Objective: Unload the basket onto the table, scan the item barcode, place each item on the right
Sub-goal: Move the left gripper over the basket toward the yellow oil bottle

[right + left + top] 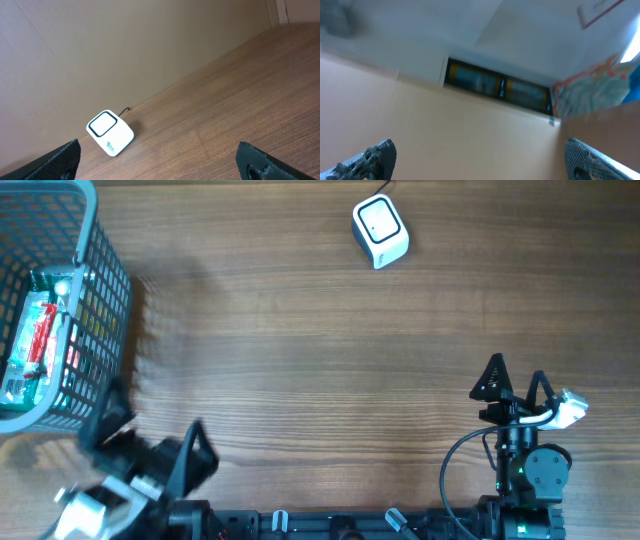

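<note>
A: How do the fingers stand?
B: The right gripper (516, 377) has its fingers (60, 160) spread wide with nothing between them, close to the table's (300, 350) near edge. The left gripper (152, 438) is also spread and empty. It is blurred, and sits at the near-left corner just beside the basket (105, 280).
A: Is there room to move?
B: Bare wood runs from both arms to the white scanner (380, 232), well apart near the far edge.
A: And the basket?
B: It is teal mesh, cut off by the left edge. A red-and-white packet (38, 338) lies inside, and a yellow item (97, 315) shows through the mesh. No barcode can be made out.
</note>
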### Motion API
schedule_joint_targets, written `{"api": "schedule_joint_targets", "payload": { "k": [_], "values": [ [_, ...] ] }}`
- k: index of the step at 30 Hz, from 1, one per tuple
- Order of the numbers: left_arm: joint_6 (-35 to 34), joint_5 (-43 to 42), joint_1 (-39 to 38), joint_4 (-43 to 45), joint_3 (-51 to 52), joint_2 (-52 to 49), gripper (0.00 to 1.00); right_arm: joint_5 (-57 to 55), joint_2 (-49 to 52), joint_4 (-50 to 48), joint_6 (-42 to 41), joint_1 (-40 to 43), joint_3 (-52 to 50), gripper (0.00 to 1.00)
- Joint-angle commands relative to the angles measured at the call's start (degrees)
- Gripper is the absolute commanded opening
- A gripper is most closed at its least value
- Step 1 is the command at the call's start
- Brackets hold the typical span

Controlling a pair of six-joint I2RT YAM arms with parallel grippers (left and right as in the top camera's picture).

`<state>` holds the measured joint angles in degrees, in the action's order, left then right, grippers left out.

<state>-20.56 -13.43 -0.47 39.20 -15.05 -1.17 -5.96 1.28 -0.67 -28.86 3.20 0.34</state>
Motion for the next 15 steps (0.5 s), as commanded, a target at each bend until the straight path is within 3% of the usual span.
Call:
{"api": "schedule_joint_targets", "payload": {
  "k": [1,7,15],
  "values": [
    [-0.85,-0.68,0.22,-4.59,-9.73,-0.48,1.0,0.96,0.13,-0.17,0.2,0.24,-0.02,1.0],
    [1.07,0.2,0.26,-30.42,-31.1,-8.74,1.0,0.96,0.28,-0.17,0.22,0.24,-0.02,1.0],
    [7.08,-1.36,0.24,-67.58,-67.6,-33.9,1.0,0.96,0.39,-0.17,0.22,0.24,-0.02,1.0]
  ]
}}
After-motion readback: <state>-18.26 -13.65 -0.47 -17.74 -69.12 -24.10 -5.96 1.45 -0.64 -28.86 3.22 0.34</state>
